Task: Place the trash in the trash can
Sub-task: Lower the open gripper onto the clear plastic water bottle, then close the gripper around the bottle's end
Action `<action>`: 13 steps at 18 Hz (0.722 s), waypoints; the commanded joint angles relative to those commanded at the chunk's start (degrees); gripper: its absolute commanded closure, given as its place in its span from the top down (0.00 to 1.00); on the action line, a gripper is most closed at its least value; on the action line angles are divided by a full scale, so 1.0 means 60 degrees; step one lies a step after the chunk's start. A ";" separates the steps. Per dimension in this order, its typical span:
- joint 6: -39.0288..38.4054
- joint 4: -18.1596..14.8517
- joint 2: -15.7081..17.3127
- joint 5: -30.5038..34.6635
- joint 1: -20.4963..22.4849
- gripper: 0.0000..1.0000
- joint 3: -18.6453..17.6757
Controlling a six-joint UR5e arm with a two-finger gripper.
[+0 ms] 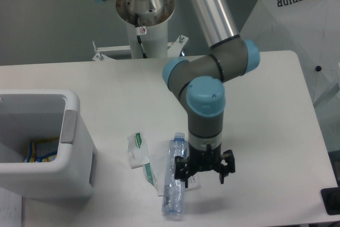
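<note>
A: Fixed camera, single view. Where are the edges lying?

B: The table [133,86] is running out of frame at the left and bottom; its right edge is curving down past the arm. The trash can [71,176] is sitting at the left, cut off by the frame's left edge, its thick rim facing up and its grey side panel facing the middle of the table. Open tabletop is showing between the can and the trash, and again to the right of the gripper.

A: What is hard to read?

B: Something yellow and blue is lying inside the can, too blurred to identify. The bottle [173,182] is lying on its side, bluish cap pointing away from the camera, base near the table's front edge. One wrapper [137,148] is lying just left of it; the other wrapper [153,171] is partly under the bottle, so its outline is being hidden. A white panel with dark lettering [297,25] is standing at the upper right, cut by the frame.

A: And the pincer?

B: The gripper [204,168] is pointing down at a tilt, fingers spread wide, nothing between them. The finger at frame left is overlapping the bottle's right side in this view; whether it is touching, I cannot tell. The arm [204,104] is bending over the table centre.
</note>
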 joint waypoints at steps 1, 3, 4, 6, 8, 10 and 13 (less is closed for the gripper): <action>0.0087 0.0000 -0.0030 0.0000 -0.0074 1.00 0.0000; 0.0322 0.0000 -0.0205 0.0000 -0.0249 1.00 0.0000; 0.0439 0.0000 -0.0249 0.0014 -0.0337 1.00 0.0000; 0.0717 0.0000 -0.0367 0.0015 -0.0368 1.00 -0.0102; 0.0791 0.0000 -0.0352 0.0015 -0.0382 1.00 -0.0132; 0.0893 0.0000 -0.0425 0.0029 -0.0455 1.00 -0.0117; 0.0967 0.0000 -0.0601 0.0044 -0.0470 1.00 -0.0030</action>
